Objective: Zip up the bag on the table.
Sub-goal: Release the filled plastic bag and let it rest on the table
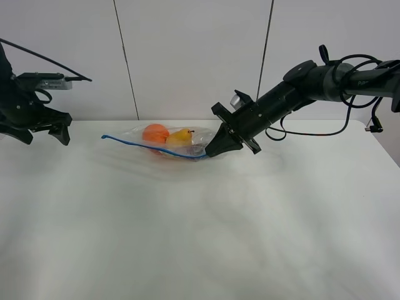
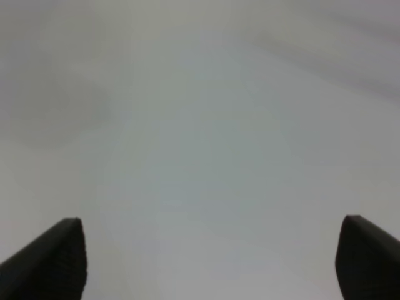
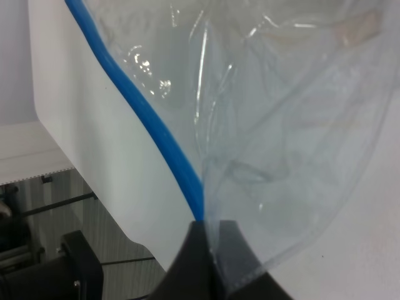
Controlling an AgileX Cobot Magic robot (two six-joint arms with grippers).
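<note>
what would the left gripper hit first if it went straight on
Probably the table: the left gripper, open, has only blurred white surface ahead in its wrist view. The bag is not in that line.

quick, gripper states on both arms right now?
Left gripper: open, holding nothing.
Right gripper: shut on the bag, pinching the end of its blue zipper strip.

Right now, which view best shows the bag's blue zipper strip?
Exterior high: the whole blue zipper strip runs along the bag. Right wrist shows only the end pinched by the right gripper; left wrist, none.
</note>
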